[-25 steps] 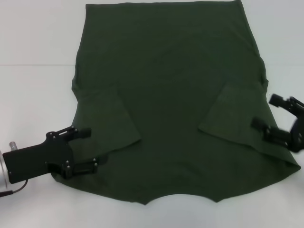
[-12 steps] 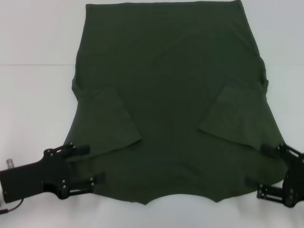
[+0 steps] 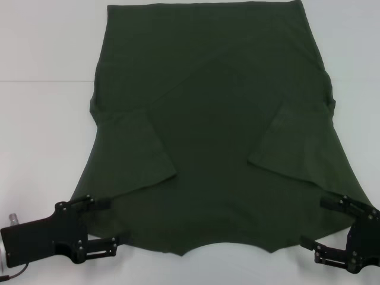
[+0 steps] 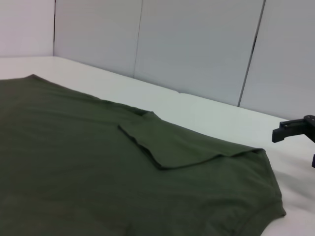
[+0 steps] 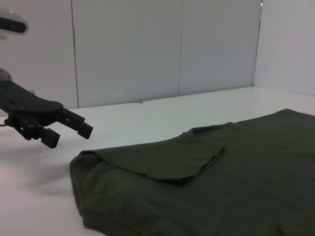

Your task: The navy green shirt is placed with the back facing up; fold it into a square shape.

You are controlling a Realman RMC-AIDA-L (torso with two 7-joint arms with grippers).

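A dark olive-green cotton T-shirt (image 3: pixel 208 119) lies flat on my white bench (image 3: pixel 41 119), sleeves folded inward.
My left pincer (image 3: pixel 111 222) and right pincer (image 3: pixel 314 222) sit wide open at its two near corners, fingers bracketing the cloth edge, gripping nothing.

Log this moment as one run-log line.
shirt: flat, both sleeves folded inward | left gripper: open, at near left corner | right gripper: open, at near right corner | square fold: not yet done
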